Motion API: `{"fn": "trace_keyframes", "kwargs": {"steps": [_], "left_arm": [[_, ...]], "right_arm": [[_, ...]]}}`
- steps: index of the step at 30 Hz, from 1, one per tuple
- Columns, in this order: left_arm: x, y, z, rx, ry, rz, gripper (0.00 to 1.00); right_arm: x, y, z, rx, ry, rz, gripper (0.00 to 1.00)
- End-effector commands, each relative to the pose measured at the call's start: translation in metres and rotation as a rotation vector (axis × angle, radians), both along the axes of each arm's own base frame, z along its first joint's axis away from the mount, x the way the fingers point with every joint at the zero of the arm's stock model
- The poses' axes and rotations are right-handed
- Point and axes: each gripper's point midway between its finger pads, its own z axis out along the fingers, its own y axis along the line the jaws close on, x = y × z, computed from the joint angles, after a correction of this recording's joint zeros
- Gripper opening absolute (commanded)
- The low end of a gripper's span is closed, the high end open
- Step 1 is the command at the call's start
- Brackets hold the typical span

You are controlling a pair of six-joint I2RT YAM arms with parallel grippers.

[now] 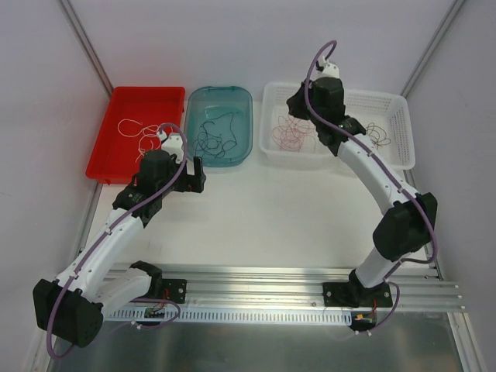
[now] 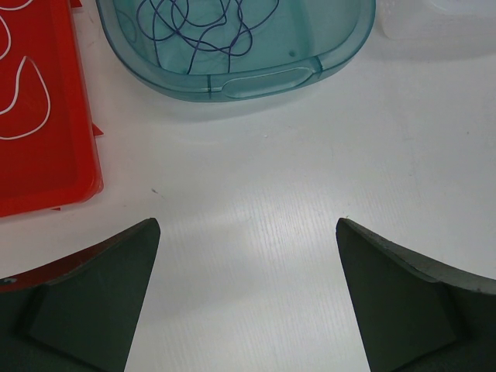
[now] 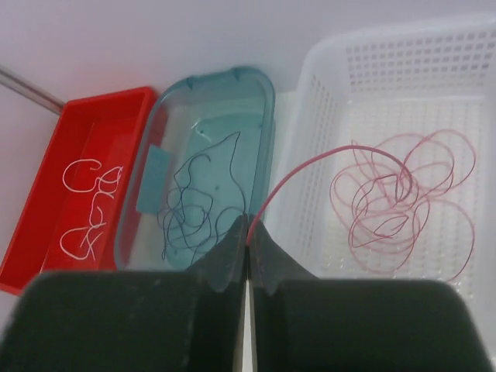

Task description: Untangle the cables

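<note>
Two arms show from above: the left arm (image 1: 116,232) bends low, its left gripper (image 1: 194,174) at centre left before the teal tub (image 1: 232,97); the right arm (image 1: 372,167) arches over the basket (image 1: 403,116) at upper right.

Left wrist: jaws spread wide over bare table (image 2: 256,155).

Right wrist: the right gripper (image 3: 248,232) pinches a pink strand (image 3: 310,164). The other cables (image 3: 403,201) lie coiled in basket, tub and red tray (image 3: 35,217).

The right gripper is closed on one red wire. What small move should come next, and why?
Probably a release: the right gripper is shut on a red strand whose far end runs into the red clump in the white basket, so opening may let it drop there.
</note>
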Motion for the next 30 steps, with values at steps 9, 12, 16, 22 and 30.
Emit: {"fn": "trace_keyframes", "kwargs": {"steps": [9, 12, 16, 22, 30], "left_arm": [[0.004, -0.001, 0.015, -0.019, -0.049, -0.015, 0.99], [0.004, -0.001, 0.014, -0.02, -0.046, -0.012, 0.99], [0.004, -0.001, 0.016, -0.022, -0.05, -0.014, 0.99], [0.003, 0.0, 0.019, -0.019, -0.062, -0.012, 0.99], [0.001, 0.003, 0.027, -0.019, -0.091, -0.005, 0.99]], "right_arm": [[0.103, -0.025, -0.05, -0.092, 0.111, -0.039, 0.52], [0.101, -0.034, -0.059, -0.096, 0.139, -0.045, 0.73], [0.084, -0.05, -0.054, -0.105, 0.146, -0.053, 0.86], [0.042, -0.092, -0.025, -0.192, 0.148, -0.093, 0.97], [-0.07, -0.178, 0.025, -0.352, 0.147, -0.263, 0.97]]}}
